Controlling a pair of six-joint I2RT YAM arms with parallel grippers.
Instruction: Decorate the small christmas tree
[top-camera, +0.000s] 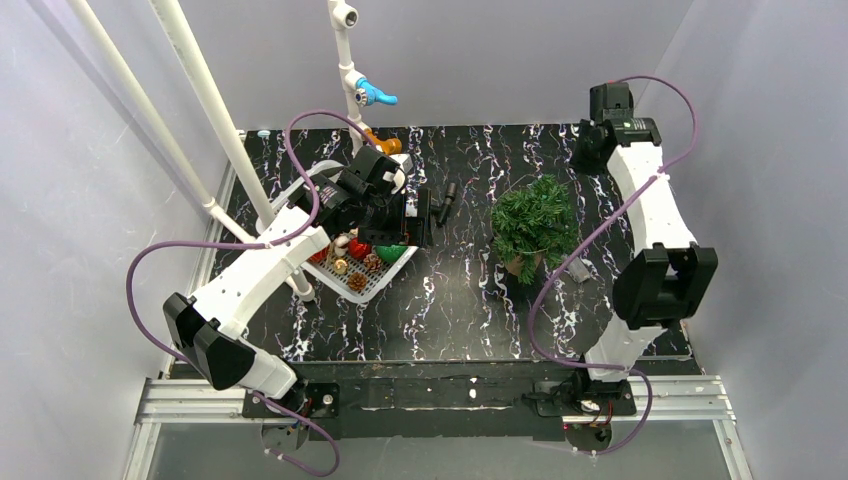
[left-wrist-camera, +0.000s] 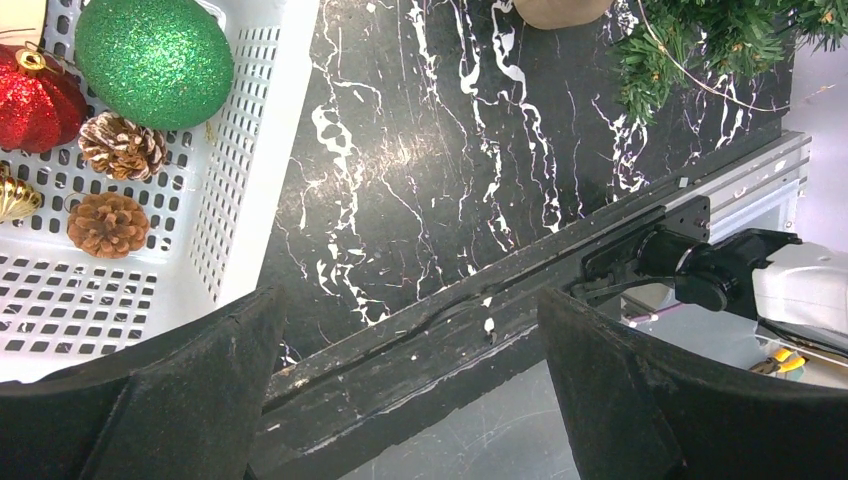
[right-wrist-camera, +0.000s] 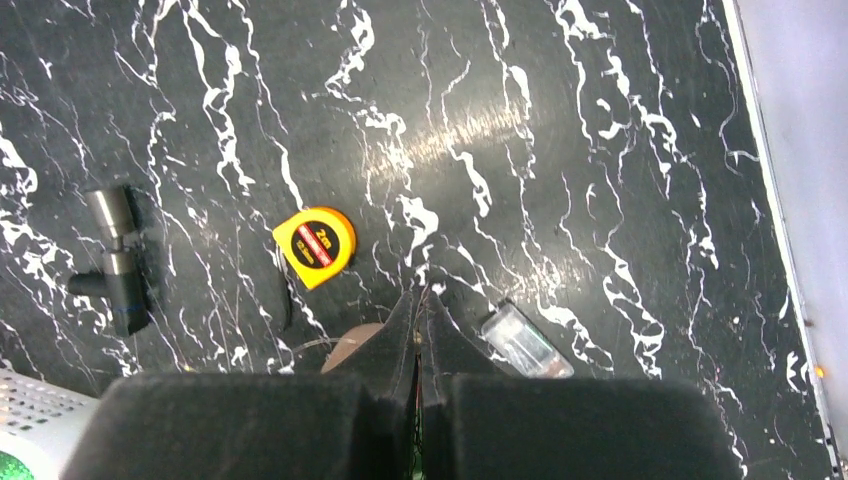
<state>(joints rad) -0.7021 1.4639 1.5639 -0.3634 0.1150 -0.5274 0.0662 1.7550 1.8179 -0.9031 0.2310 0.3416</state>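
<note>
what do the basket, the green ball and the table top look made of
Basket: looks like moulded white plastic, matt, with regular slotted holes.
Green ball: probably plastic or foam under a glitter coat; the surface sparkles grainily.
Table top: black with white marble-like veins, slightly glossy, showing glare; real stone or printed laminate cannot be told.
</note>
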